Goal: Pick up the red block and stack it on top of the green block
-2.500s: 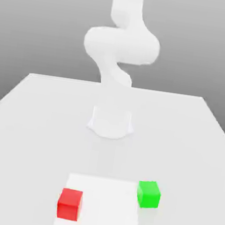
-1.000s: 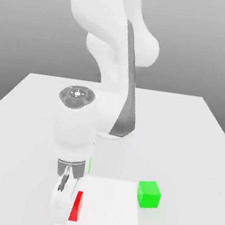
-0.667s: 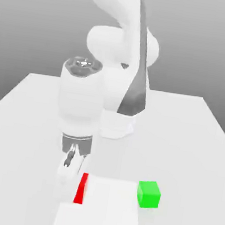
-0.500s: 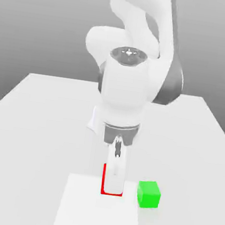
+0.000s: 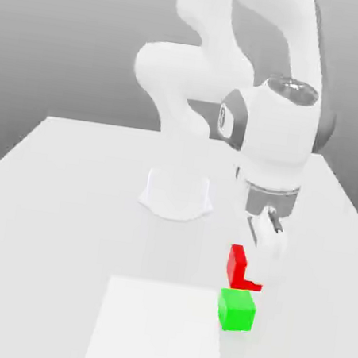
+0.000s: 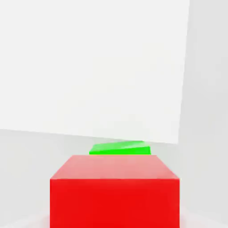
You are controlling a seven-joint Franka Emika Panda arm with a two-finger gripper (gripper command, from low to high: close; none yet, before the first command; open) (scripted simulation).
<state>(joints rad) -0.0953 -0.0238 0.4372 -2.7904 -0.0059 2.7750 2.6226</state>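
Exterior view showed the gripper (image 5: 261, 254) pointing down from the white arm (image 5: 272, 139), its white fingers (image 5: 269, 241) clamped on the red block (image 5: 238, 268), which was lifted clear of the table (image 5: 59, 197). Part of the red block was covered by the near finger, so only its face toward the exterior view's left and a strip along its lower edge were seen. The red block hung directly under the hand, held between the fingers, and it sat just above the green block (image 5: 236, 310), with a thin gap between the two and the red one set very slightly toward the exterior view's right. The green block rested on the table at the far right corner of a paler square patch (image 5: 157, 331) on the table top. Farther back, the arm's round base (image 5: 177, 194) stood on the table, well apart from both blocks. Hand view showed the red block (image 6: 115, 191) close up in the grip, and past its top edge a sliver of the green block (image 6: 120, 148) lying lower down, beside the edge of the paler patch (image 6: 93, 67).
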